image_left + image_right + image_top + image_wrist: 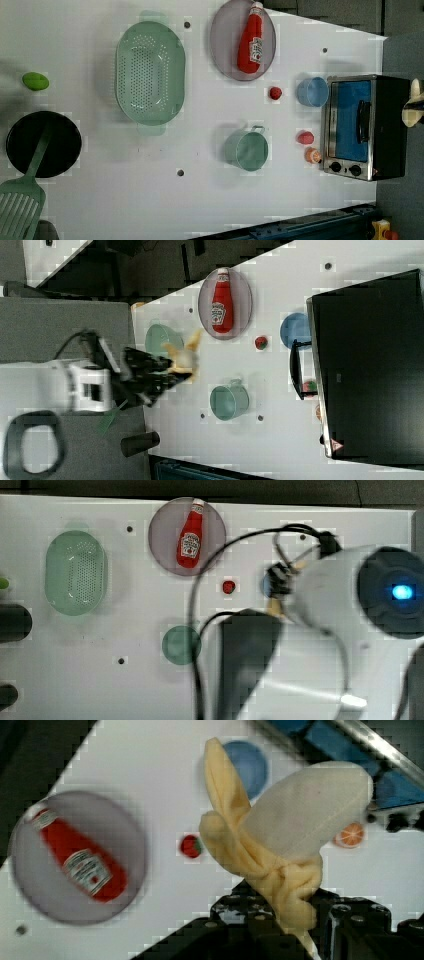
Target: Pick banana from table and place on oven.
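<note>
Jaws clamped on the soft pale-yellow plush banana (270,845), half-peeled, gripped by the black gripper (295,920) at its bunched lower end, aloft over the white table (260,450). Item: light, limp fabric, likely floppy; best held low. Black-topped toaster oven (370,365) well apart.

The white table (100,200) bears an oven (365,127), green colander (150,72), and black pan (44,144).

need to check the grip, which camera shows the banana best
The wrist view: the banana is close up, its peel end pinched in the claw. The right view shows it small and blurred at the claw. The top view shows slivers behind the arm; the left view, a bit at the edge.
</note>
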Robot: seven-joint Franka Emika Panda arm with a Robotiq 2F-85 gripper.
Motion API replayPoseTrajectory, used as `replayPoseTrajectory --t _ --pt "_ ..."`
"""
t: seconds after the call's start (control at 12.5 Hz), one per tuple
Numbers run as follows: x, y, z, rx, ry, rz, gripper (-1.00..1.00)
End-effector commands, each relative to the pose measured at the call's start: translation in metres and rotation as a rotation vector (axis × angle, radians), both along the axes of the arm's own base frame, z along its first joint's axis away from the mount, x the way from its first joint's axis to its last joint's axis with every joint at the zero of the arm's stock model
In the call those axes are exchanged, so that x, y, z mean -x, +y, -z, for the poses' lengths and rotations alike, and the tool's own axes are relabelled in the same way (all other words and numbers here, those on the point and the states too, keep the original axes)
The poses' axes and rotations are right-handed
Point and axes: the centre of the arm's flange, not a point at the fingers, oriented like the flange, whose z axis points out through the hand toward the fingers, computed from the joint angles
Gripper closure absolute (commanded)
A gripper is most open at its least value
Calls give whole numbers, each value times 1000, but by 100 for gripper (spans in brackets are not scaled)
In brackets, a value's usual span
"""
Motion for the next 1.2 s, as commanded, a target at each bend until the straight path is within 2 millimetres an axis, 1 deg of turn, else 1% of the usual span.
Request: replayPoseTrajectory --t 0.08,0.32,0.48,0.64,0.8,0.96,1.04,1.2 --pt "16 -79 25 11 46 -53 47" --pt "22 -140 53 44 40 -187 47" --pt "25 -180 75 90 34 -241 47" --pt "30 -212 96 131 44 -294 47" --pt "33 -229 115 141 66 -317 47" --pt "34 -234 128 123 75 -296 47" --pt "33 -234 130 120 73 -292 41" --pt "32 -235 133 127 73 -294 -1"
